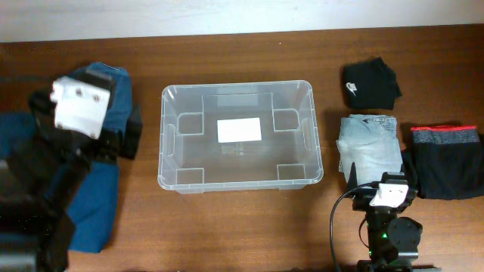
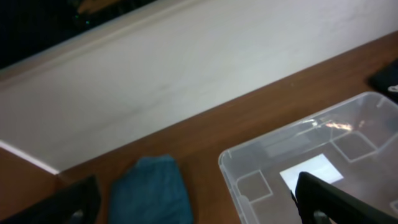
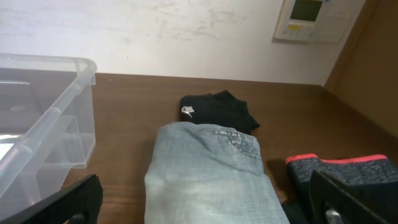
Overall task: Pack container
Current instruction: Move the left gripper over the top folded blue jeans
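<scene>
Container was empty, nothing packed yet; it sat between the two grippers. Left gripper and right gripper both stood wide open, holding nothing. Folded jeans lay just ahead of the right gripper. All the packing was left to do.

Container: a clear, translucent rectangular plastic bin with rounded corners and a rolled rim. It stands upright and open-topped near the middle of the desk, long sides parallel to the desk's far edge. The interior is empty. A white rectangular label lies centred on the base, among four shallow square mouldings.
</scene>
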Action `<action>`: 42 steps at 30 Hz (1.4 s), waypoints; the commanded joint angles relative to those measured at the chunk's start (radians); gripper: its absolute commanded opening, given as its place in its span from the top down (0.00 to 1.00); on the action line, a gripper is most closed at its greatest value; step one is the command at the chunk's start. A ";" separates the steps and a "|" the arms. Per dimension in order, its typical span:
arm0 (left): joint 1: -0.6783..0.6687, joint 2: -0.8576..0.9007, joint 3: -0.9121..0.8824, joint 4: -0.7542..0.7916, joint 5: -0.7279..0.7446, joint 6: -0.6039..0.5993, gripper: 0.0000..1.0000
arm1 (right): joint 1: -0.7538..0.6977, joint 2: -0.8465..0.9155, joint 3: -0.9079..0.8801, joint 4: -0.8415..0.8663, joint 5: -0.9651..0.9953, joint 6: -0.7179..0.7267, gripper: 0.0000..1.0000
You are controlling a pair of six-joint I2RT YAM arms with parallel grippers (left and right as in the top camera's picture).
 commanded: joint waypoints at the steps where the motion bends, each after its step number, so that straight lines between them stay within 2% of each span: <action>1: 0.055 0.072 0.130 -0.027 0.025 0.029 0.00 | -0.008 0.001 0.002 -0.018 0.023 0.004 0.02; 7: 0.196 0.156 0.193 -0.023 0.027 -0.008 0.00 | -0.008 0.001 0.002 -0.018 0.023 0.004 0.01; 11: 0.199 0.190 0.191 -0.080 0.071 -0.008 0.00 | -0.008 0.001 0.002 -0.018 0.023 0.004 0.02; 19: 0.199 0.243 0.190 -0.107 0.050 -0.007 0.00 | -0.008 0.001 0.002 -0.018 0.023 0.004 0.02; 21: 0.199 0.259 0.190 -0.099 -0.030 -0.027 0.00 | -0.008 0.001 0.002 -0.018 0.023 0.004 0.02; 25: 0.199 0.329 0.190 -0.077 -0.359 -0.273 0.01 | -0.008 0.001 0.002 -0.018 0.023 0.004 0.02; 27: 0.199 0.382 0.190 -0.074 -0.455 -0.350 0.01 | -0.008 0.001 0.002 -0.018 0.023 0.004 0.01; 29: 0.199 0.441 0.190 -0.072 -0.492 -0.391 0.00 | -0.008 0.001 0.002 -0.018 0.023 0.004 0.02; 36: 0.199 0.640 0.190 -0.033 -0.468 -0.391 0.01 | -0.008 0.001 0.002 -0.018 0.023 0.004 0.02; 42: 0.199 0.759 0.190 0.023 -0.251 -0.391 0.01 | -0.008 0.001 0.002 -0.018 0.023 0.004 0.02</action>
